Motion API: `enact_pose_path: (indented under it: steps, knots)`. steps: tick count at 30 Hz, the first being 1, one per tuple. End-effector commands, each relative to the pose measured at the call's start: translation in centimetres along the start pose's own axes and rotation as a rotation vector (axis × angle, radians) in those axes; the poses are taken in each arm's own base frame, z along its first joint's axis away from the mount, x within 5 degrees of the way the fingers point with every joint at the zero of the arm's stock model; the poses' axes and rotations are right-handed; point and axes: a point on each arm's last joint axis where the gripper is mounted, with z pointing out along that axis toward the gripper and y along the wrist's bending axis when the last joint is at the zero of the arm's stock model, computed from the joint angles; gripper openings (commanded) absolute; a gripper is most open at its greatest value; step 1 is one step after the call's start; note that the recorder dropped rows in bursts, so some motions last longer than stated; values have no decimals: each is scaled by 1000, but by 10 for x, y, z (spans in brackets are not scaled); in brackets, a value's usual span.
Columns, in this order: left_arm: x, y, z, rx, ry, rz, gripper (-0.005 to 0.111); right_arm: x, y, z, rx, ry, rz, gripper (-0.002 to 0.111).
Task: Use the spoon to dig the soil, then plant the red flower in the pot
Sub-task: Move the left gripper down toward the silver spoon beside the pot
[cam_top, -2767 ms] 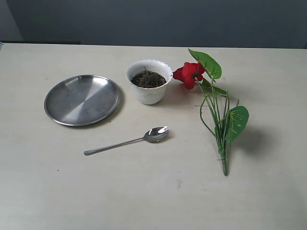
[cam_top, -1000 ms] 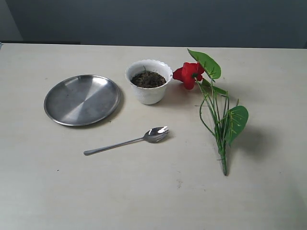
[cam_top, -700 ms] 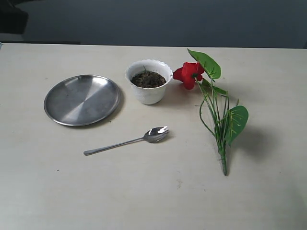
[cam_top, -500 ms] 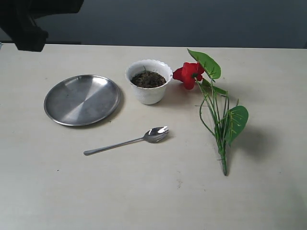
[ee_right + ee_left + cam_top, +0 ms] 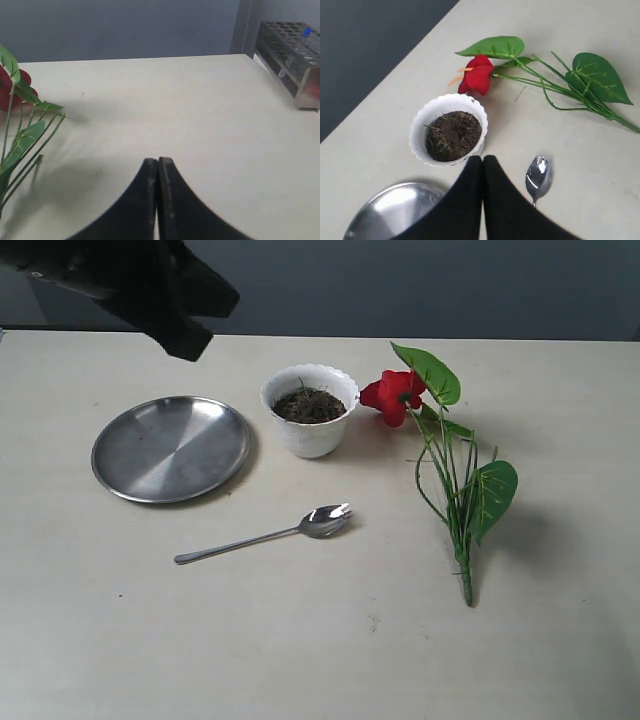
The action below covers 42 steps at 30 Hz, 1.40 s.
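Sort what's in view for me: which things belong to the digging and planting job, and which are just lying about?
For the job: spoon, soil, pot, red flower.
Lying about: steel plate, tube rack at the table's edge.

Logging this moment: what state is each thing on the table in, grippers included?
pot: upright, filled
soil: in the pot, looks undisturbed
spoon: lying on the table, bowl empty, not held
red flower: lying on its side beside the pot, not planted
plate: flat on the table, empty
left gripper: shut, holding nothing
right gripper: shut, holding nothing
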Motion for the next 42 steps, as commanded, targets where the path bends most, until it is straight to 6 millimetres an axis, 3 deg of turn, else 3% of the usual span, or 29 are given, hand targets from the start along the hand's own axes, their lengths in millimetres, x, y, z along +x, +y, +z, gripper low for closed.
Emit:
enact_pose_path:
  steps: [1, 5, 13, 17, 20, 24, 28, 36, 42]
  knots:
    - [1, 4, 19, 32, 56, -6, 17, 0, 0, 0, -2, -6, -1, 0]
    - [-4, 11, 27, 32, 68, 5, 36, 0, 0, 0, -2, -6, -1, 0]
    - [-4, 21, 52, 70, 232, -38, 38, 0, 0, 0, -2, -6, -1, 0]
    - [-1, 11, 77, 119, 340, -17, 57, 0, 0, 0, -2, -6, -1, 0]
    - [7, 5, 100, 156, 405, 7, 57, 0, 0, 0, -2, -6, -1, 0]
    - [42, -1, 139, 214, 639, 86, 56, 0, 0, 0, -2, -6, -1, 0]
    - [58, -6, 155, 257, 742, 137, 56, 0, 0, 0, -2, -6, -1, 0]
    - [47, -21, 167, 224, 657, 216, 56, 0, 0, 0, -2, -6, -1, 0]
    - [41, -28, 171, 263, 577, 117, 56, 0, 0, 0, -2, -6, -1, 0]
